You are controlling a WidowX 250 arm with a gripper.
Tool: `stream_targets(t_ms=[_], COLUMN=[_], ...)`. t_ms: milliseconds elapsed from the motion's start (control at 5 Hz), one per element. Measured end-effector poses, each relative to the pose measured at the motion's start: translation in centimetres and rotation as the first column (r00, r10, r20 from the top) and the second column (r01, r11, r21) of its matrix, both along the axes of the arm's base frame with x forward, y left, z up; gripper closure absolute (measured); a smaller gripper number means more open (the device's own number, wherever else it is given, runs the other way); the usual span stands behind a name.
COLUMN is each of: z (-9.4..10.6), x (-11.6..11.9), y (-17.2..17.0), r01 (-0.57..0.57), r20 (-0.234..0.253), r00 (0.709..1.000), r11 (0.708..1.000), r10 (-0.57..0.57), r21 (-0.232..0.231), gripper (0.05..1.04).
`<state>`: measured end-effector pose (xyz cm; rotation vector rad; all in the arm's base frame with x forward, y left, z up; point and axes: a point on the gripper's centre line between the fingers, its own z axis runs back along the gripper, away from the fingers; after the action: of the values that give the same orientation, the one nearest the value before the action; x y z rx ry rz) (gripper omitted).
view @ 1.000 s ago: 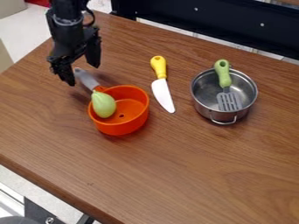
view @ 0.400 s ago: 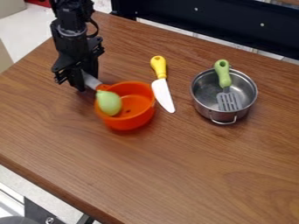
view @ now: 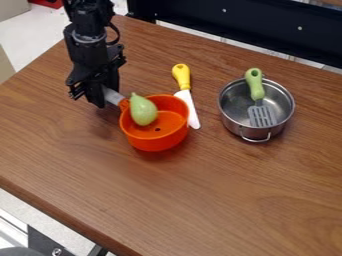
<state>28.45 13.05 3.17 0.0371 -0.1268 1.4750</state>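
Gripper point(view: 99, 100) clasping grey handle point(view: 113, 96), orange pan point(view: 152, 143) shifted toward knife point(view: 182, 76)

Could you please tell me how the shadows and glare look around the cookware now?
In the camera view, a soft shadow lies on the table beneath the orange pan, with another dim patch to the pan's left; in the same view, pale highlights show on the metal pot, without hiding its shape.

You see a yellow-handled knife point(view: 182, 77) at upper centre and, at right, a metal pot point(view: 234, 120) holding a green-handled spatula point(view: 256, 89) on the wooden table point(view: 227, 190).
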Motion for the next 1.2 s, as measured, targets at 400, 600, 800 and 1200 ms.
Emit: stream_targets(t_ms=[400,600,800,1200], z=[1.7,2.3,2.4,2.1], x=[-0.1,-0.8,-1.4,-2.8], y=[-1.5,-3.6,-6.0,-9.8], r01=[-0.001,0.028,0.055,0.066], r20=[0.007,0.021,0.018,0.034], r00=[1.0,0.999,0.998,0.997], r11=[0.999,0.999,0.998,0.998], r10=[0.001,-0.027,-0.054,-0.065], r21=[-0.033,-0.032,-0.03,-0.016], gripper=[0.729,0.729,0.729,0.729])
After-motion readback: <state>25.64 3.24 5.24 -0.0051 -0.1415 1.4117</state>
